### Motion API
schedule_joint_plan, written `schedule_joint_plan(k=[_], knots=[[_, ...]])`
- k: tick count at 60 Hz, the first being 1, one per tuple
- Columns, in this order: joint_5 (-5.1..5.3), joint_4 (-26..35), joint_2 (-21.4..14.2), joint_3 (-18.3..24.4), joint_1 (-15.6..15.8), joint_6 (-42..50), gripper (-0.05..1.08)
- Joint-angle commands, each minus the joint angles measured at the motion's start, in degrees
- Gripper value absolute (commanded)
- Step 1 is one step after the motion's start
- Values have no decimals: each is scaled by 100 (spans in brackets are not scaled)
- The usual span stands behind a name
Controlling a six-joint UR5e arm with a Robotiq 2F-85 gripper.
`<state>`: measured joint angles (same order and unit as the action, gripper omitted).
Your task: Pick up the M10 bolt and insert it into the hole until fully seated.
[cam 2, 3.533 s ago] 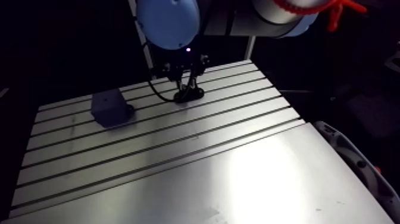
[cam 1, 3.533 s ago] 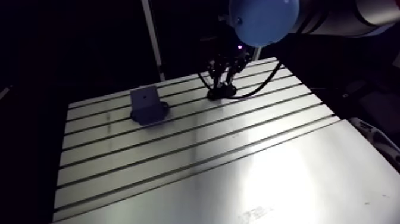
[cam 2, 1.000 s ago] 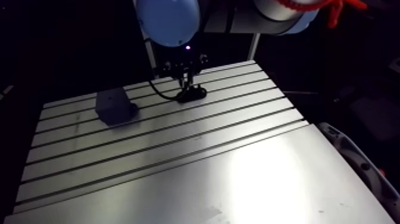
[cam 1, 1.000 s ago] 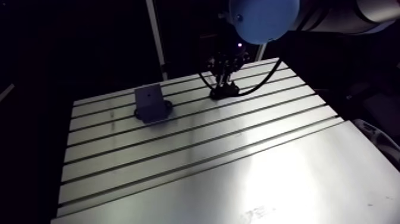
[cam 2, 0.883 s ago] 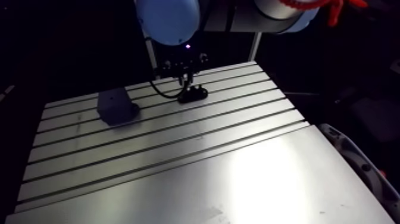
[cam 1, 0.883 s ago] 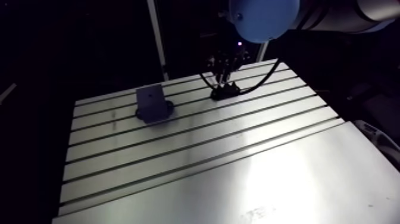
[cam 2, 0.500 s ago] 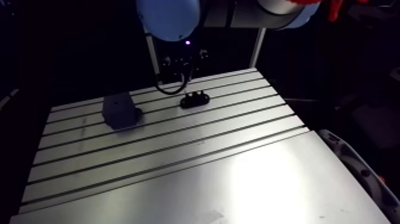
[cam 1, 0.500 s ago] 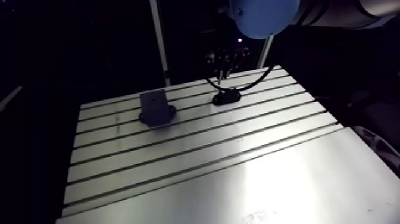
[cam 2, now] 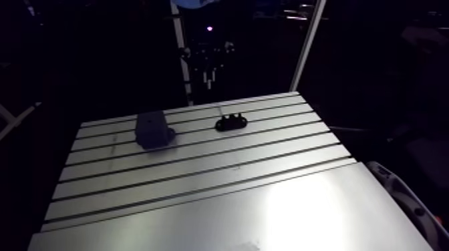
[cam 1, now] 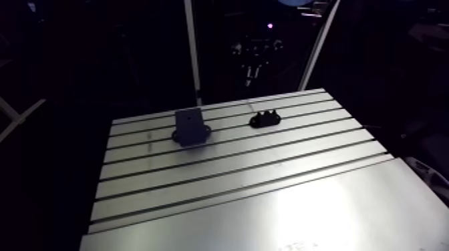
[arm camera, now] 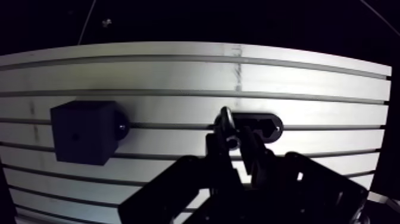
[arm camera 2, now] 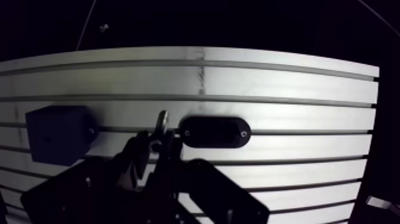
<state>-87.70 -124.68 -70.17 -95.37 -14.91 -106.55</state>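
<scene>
Slotted table (arm camera: pixel 178 77), M10 bolt (arm camera: pixel 226 121) clenched between jaws, above black holder (arm camera 2: pixel 214 132)

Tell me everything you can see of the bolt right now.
The bolt is a small piece of bright grey metal, clamped between the fingers of the gripper, with one rounded end standing out past the fingertips. It hangs clear of the table, touching nothing else. Its thread and the rest of its length are hidden by the fingers.

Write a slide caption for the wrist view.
Pincer shut on a silvery metal bolt over the slotted aluminium table carrying a dark cube-shaped block and a black oval holder.
</scene>
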Motion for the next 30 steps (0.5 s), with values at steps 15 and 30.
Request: schedule_joint_plan(k=[15, 30], knots=[[-155, 2936, 118, 1603, 642, 541, 108], [-156, 3599, 647, 2328, 1076, 757, 108]])
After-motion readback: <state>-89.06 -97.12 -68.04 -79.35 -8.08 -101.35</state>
